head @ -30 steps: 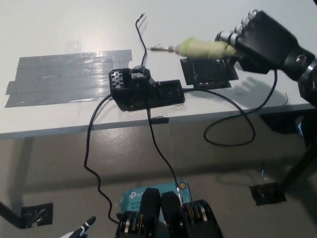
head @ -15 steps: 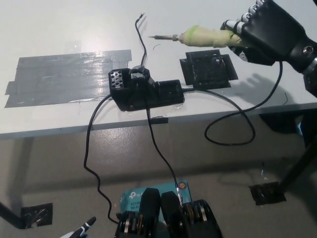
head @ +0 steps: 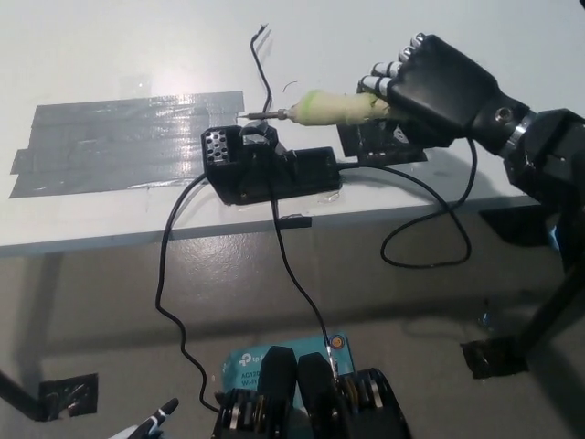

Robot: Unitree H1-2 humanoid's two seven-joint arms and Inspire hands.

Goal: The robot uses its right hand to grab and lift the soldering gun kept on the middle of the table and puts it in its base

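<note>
There is one soldering gun (head: 331,108), one black base (head: 270,169) and one white table (head: 110,55). The black right hand (head: 437,87) is wrapped tight around the back end of the soldering gun's pale green handle and holds it up in the air — it does not touch the table. The gun lies almost flat, with its thin metal tip pointing to the picture's left. The tip is just above the top of the base, near the holder part at the back of it.

One big patch of grey tape (head: 119,142) is stuck on the table beside the base. One small black pad (head: 384,139) sits on the table under the right hand. Four black wires show near the base: one thin wire (head: 260,64) runs up across the table, two cords run down off the table edge, and one cord (head: 430,229) loops off the table edge and back up toward the hand.

The white left hand (head: 151,422) only peeks in at the bottom left corner, so I cannot tell how its fingers are.

Half a second ago the gun was higher up and further to the right, with its tip well away from the base. Now hand and gun have come down and to the left — the tip is right by the base.
</note>
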